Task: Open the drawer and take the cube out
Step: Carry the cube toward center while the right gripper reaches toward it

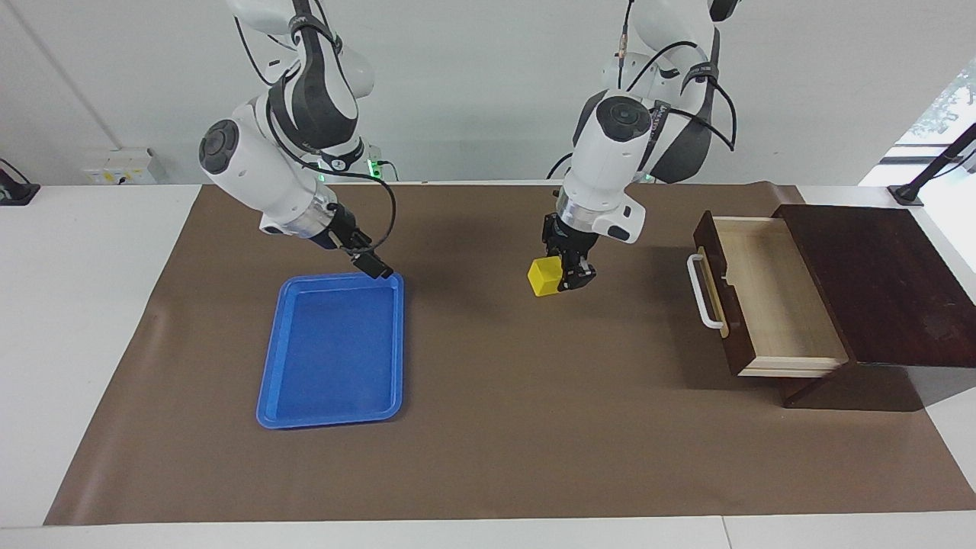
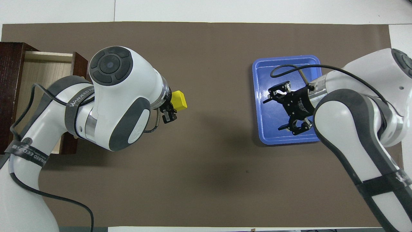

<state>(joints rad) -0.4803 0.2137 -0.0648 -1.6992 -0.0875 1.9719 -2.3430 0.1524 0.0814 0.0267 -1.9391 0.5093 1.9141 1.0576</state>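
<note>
The drawer (image 1: 770,293) of the dark wooden box (image 1: 884,282) stands pulled open at the left arm's end of the table. Its pale inside is bare and its white handle (image 1: 705,293) faces the table's middle. It also shows in the overhead view (image 2: 45,66). My left gripper (image 1: 562,278) is shut on the yellow cube (image 1: 544,277) and holds it high above the brown mat, between the drawer and the blue tray. The cube (image 2: 179,99) sticks out beside the left gripper (image 2: 172,108) in the overhead view. My right gripper (image 1: 374,265) is open and empty over the tray.
A blue plastic tray (image 1: 335,351) lies empty on the brown mat (image 1: 496,427) toward the right arm's end; in the overhead view the right gripper (image 2: 274,113) hangs over the tray (image 2: 286,71). White table shows around the mat.
</note>
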